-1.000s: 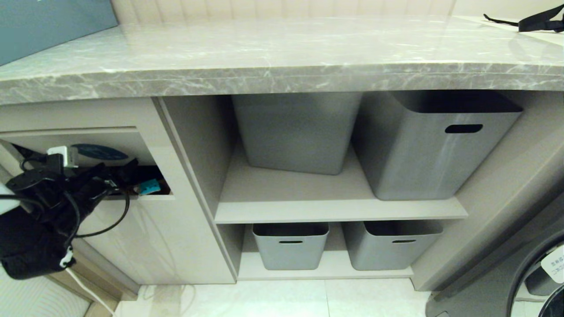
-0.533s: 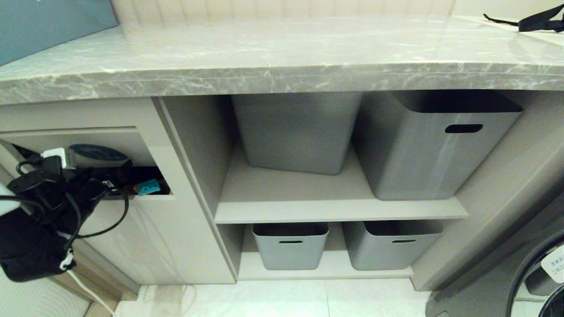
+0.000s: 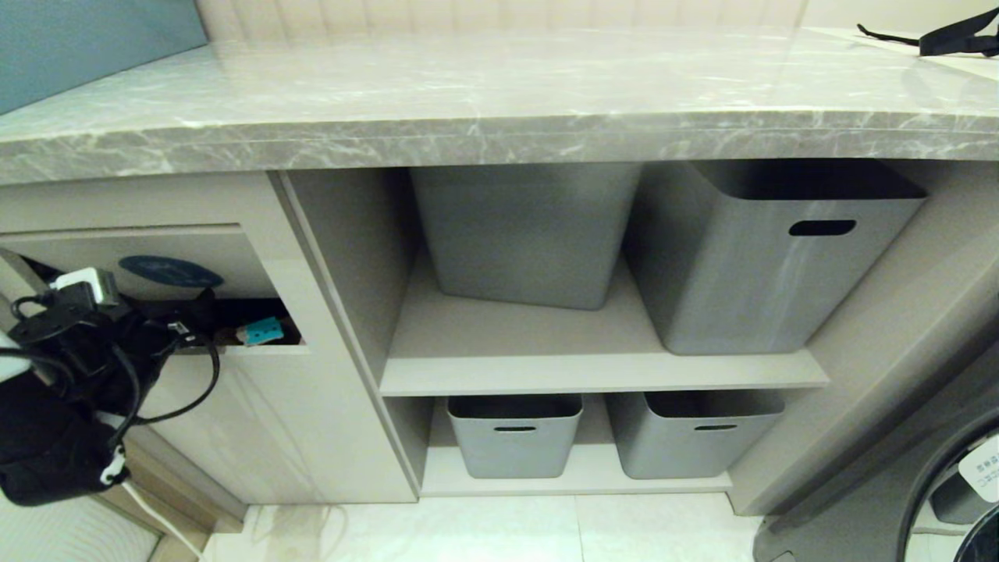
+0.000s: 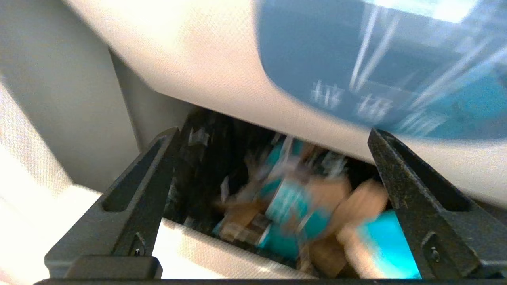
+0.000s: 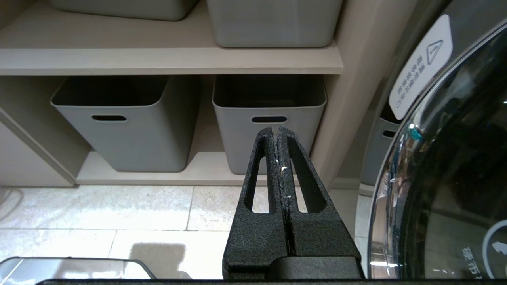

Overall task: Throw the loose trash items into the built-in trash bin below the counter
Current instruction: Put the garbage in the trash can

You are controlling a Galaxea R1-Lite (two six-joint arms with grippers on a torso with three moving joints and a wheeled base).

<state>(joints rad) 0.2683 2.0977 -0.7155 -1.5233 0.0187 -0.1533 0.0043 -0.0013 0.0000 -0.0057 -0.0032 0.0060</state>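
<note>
The left gripper (image 4: 273, 170) is spread wide and empty at the mouth of the built-in trash bin (image 3: 234, 257), its 2 fingers (image 4: 134, 206) framing the slot beneath the tilted flap with its blue oval sticker (image 3: 170, 271). Inside that slot the loose trash items (image 4: 301, 213) lie in a blurred heap of tan cardboard and teal, and a teal scrap shows at the opening in the head view. Above runs the counter (image 3: 499, 94) with a black strapped bag (image 3: 956, 39) at its far right, 4 grey tubs (image 3: 749, 257) fill the shelves beside the bin, and the right gripper (image 5: 277, 130) hangs pressed together low before the lower tubs.
</note>
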